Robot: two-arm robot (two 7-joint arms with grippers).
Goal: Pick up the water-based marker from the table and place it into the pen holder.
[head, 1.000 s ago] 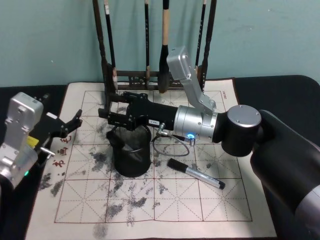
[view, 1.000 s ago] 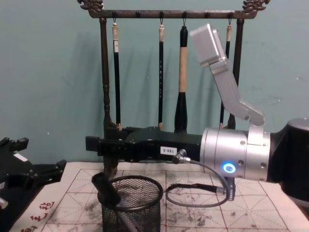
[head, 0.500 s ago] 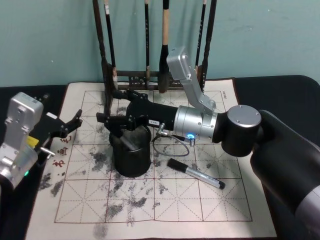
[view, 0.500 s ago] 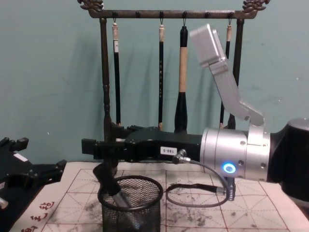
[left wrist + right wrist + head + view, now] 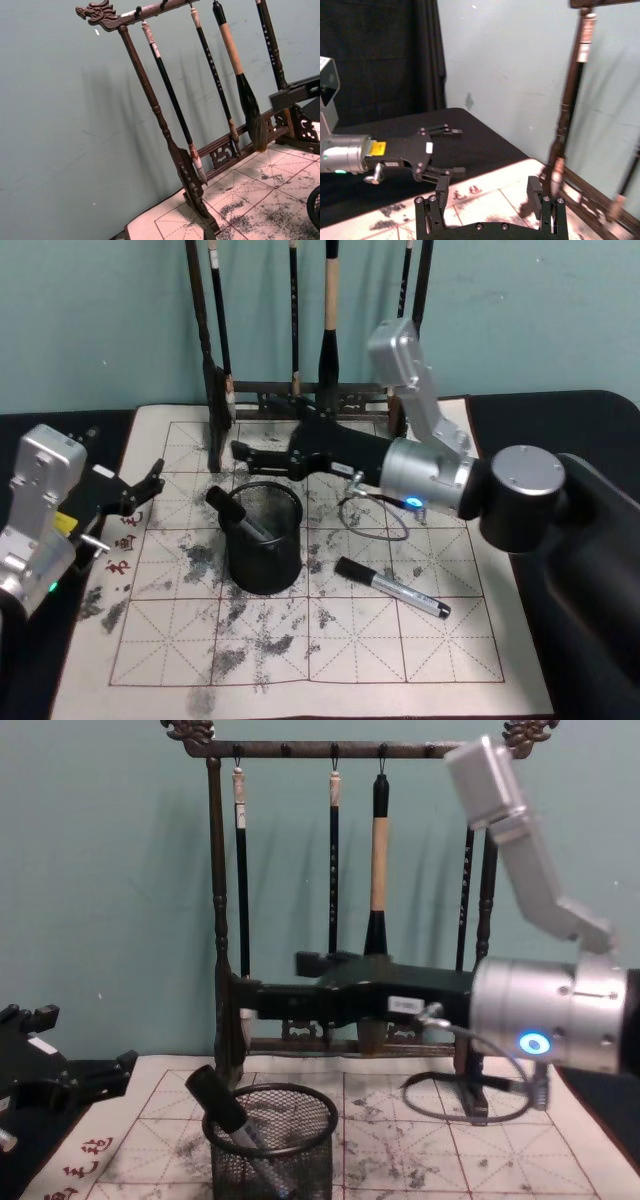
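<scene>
Black holder point(image 5: 263, 552): marker point(image 5: 230, 510) leans inside, cap out.
Right gripper point(image 5: 243, 455): fingers spread, empty, raised between holder and brush rack point(image 5: 213, 390).
Left gripper point(image 5: 153, 483): spread, parked left.
Mat point(image 5: 400, 660): second marker point(image 5: 392, 587) lies loose.

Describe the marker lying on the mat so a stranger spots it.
Find the ink-stained grid mat, then the black mesh pen holder on it. To the holder's right a marker lies flat, black-capped with a grey barrel; the other marker leans inside the holder.
</scene>
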